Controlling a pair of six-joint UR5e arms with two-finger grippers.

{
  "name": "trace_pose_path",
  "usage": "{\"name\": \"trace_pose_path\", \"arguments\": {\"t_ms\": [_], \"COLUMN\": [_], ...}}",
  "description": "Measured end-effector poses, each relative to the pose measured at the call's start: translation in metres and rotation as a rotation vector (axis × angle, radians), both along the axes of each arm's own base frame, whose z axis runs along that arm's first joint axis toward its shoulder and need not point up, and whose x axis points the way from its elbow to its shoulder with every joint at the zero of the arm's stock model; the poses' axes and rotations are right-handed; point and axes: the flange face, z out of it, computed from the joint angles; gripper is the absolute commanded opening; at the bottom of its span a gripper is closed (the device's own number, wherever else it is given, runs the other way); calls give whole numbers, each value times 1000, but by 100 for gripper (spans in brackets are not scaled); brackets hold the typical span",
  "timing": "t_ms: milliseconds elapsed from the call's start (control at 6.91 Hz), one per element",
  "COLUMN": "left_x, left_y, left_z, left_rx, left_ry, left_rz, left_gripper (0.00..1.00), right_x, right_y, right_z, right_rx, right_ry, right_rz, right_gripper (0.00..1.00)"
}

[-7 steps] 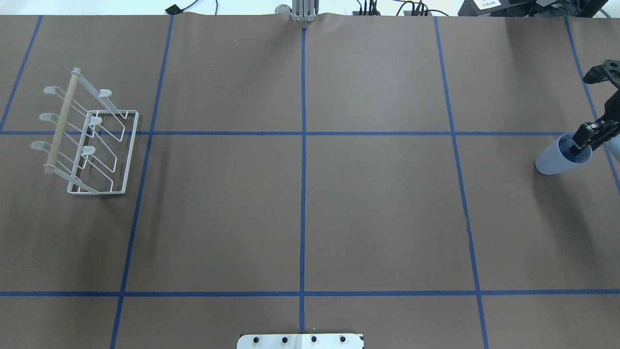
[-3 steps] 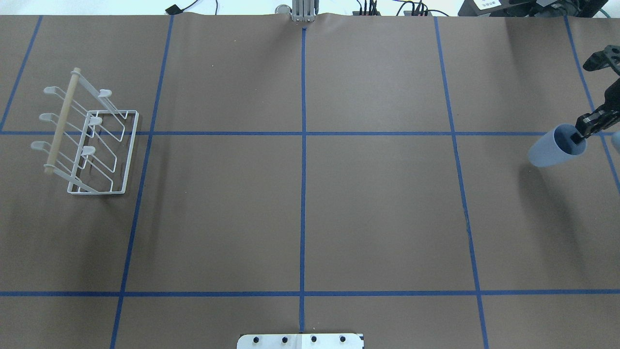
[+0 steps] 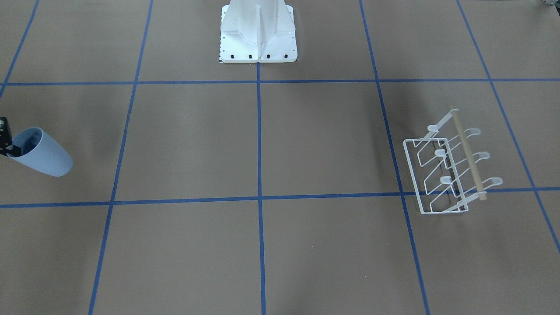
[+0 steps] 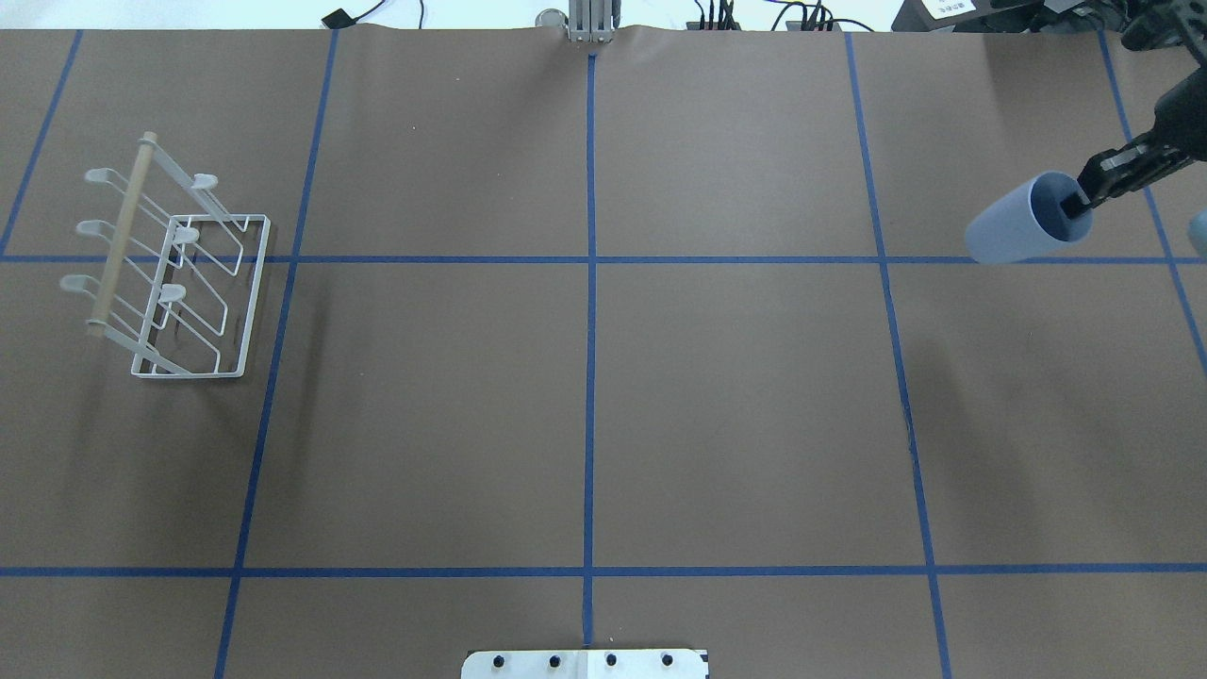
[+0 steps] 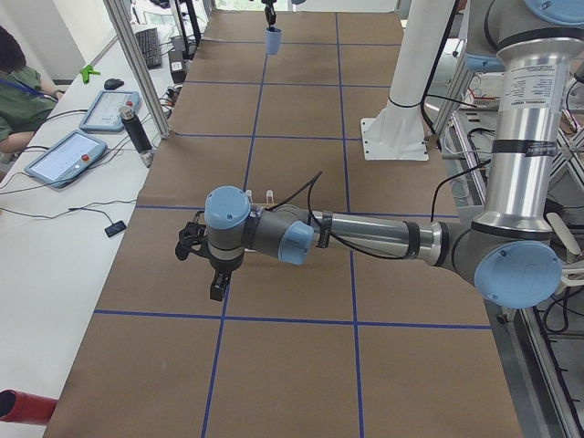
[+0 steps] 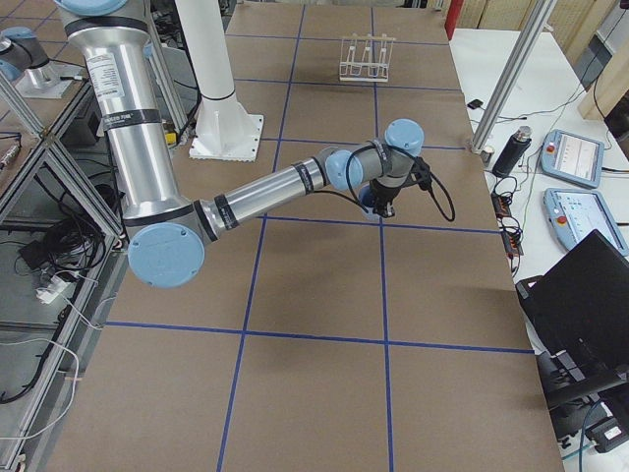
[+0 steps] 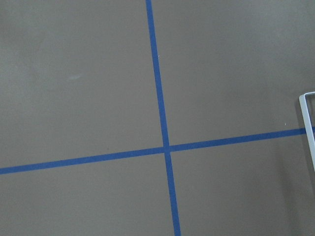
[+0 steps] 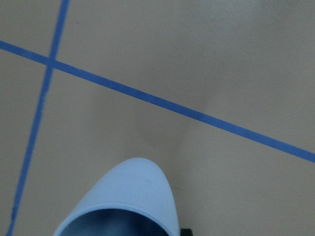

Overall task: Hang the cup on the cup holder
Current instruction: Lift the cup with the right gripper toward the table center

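Note:
The light-blue cup (image 4: 1018,226) hangs tilted above the brown table at the far right, its mouth toward my right gripper (image 4: 1077,202). That gripper is shut on the cup's rim, one finger inside and one outside. In the front-facing view the cup (image 3: 41,154) is at the left edge, and in the right wrist view it (image 8: 128,196) fills the bottom. The white wire cup holder (image 4: 179,273) with its wooden rod stands far off at the table's left end, with nothing on its prongs. My left gripper (image 5: 215,270) hovers near the holder; I cannot tell whether it is open or shut.
The white robot pedestal (image 3: 258,39) stands at the middle of the robot's side. Blue tape lines (image 4: 590,311) grid the table. Beyond the far edge are cables and boxes (image 4: 754,19). Tablets (image 5: 68,155) and a seated person are beside the table.
My right gripper has lifted the cup and carried it up the overhead view and slightly left. The cup holder has not moved.

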Motion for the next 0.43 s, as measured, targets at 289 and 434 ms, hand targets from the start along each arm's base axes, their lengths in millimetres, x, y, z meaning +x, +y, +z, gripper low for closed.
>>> {"name": "trace_pose_path", "arguments": {"t_ms": [289, 434], "left_x": [40, 59], "left_y": [-13, -12], "left_z": [-44, -63], "left_rx": [20, 25], "left_ry": [114, 206], "left_rz": [-150, -222], "left_gripper": [99, 99], "right_x": [-32, -55], "right_y": [12, 26], "right_z": [-83, -105], "right_rx": [-9, -28], "right_ry": [-135, -239], "right_rz": [126, 199], "right_gripper": [0, 0]}}
